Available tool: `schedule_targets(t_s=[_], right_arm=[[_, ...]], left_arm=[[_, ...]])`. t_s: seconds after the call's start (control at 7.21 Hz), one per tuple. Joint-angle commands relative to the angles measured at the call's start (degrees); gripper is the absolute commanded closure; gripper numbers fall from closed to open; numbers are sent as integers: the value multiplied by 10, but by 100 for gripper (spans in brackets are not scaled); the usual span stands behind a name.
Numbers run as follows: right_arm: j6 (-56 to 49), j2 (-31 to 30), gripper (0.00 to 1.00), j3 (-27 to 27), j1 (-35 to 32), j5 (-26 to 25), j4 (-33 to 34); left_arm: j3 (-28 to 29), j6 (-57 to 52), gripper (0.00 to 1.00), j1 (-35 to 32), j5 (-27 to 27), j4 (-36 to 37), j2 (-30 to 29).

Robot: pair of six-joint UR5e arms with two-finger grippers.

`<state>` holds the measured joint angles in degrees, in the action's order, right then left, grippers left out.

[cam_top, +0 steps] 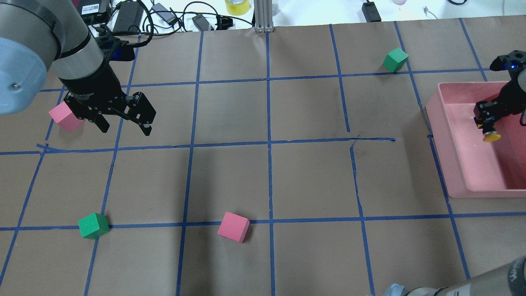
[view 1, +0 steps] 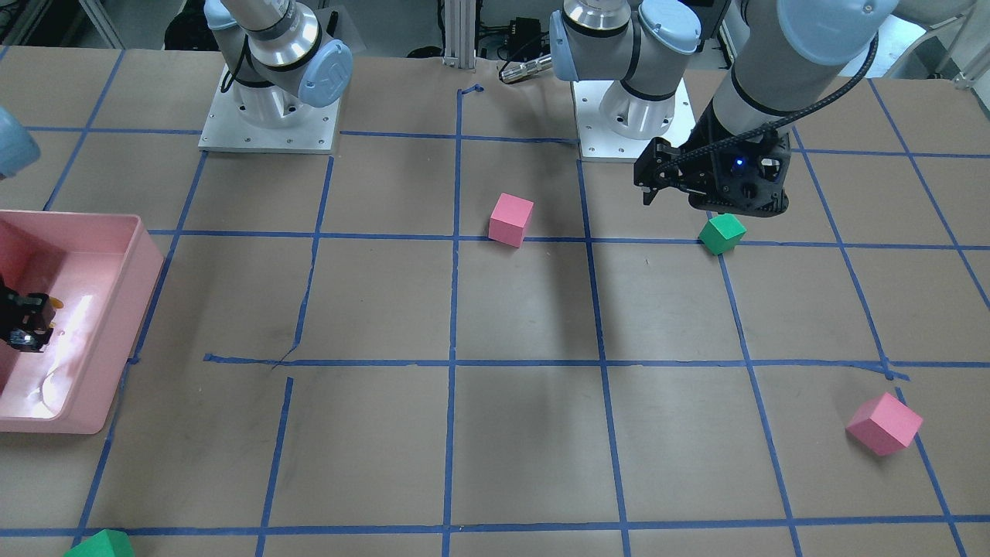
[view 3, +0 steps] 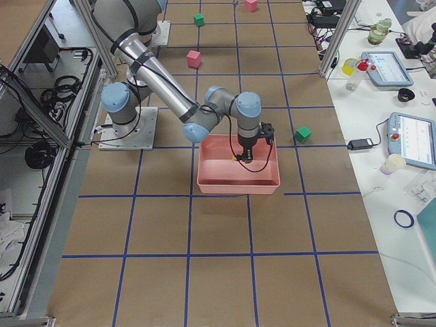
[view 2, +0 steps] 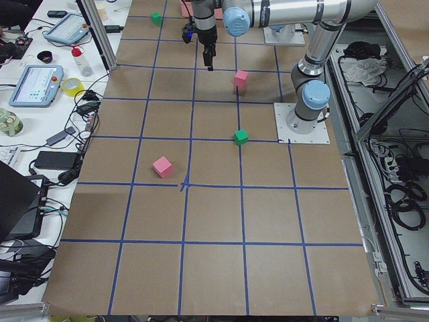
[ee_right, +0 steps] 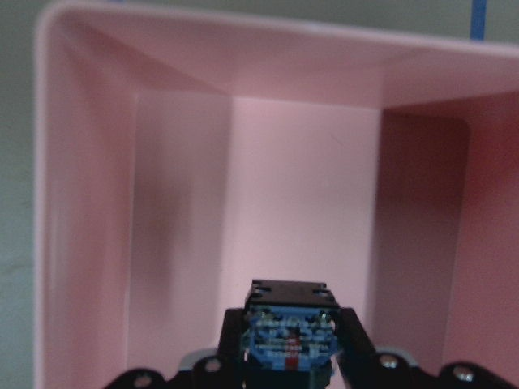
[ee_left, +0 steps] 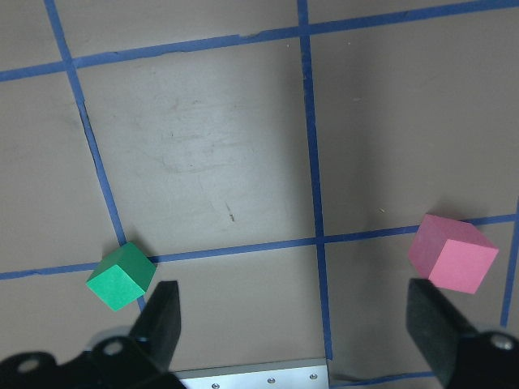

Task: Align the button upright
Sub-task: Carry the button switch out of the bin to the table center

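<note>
The button (cam_top: 490, 137) has a yellow cap on a black body. My right gripper (cam_top: 488, 120) is shut on it and holds it inside the pink bin (cam_top: 460, 172). The yellow cap sticks out past the fingertips. In the right wrist view the button's black and blue back end (ee_right: 290, 332) sits between the fingers, with the cap hidden. In the front-facing view the right gripper (view 1: 29, 319) shows at the left edge. My left gripper (cam_top: 126, 129) is open and empty, hovering above the table next to a pink cube (cam_top: 65, 116).
A green cube (cam_top: 93, 225) and a second pink cube (cam_top: 233, 227) lie near the robot's side. Another green cube (cam_top: 395, 60) lies just beyond the bin's far corner. Blue tape lines grid the brown table (cam_top: 267, 176).
</note>
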<state>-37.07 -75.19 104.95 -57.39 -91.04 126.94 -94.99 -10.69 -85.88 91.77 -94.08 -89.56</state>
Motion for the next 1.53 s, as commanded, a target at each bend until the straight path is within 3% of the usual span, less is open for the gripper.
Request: schedule_targets(t_s=[0.0,0.14,0.42,0.69,0.83,1.39], right_arm=[[7,-34,100,-89,-66,-4,-131],[36,-33,100,-120,-109,-1,-168],[178,-29,100,-133,-259,0,-172],[366,7,100,-131,-444,0,-124],[442,41,100,-131,-505,0,-87],[500,126,100,-117,-581,2,-15]], left_arm=[[0,0,0,-2,0,0,-1],[0,-1,0,-2,-1,0,-1],[0,-1,0,-1,-1,1,-1],[1,-4,0,9,-1,9,-2],[1,-4,0,9,-1,10,-2],[0,-5,0,9,2,9,-1]])
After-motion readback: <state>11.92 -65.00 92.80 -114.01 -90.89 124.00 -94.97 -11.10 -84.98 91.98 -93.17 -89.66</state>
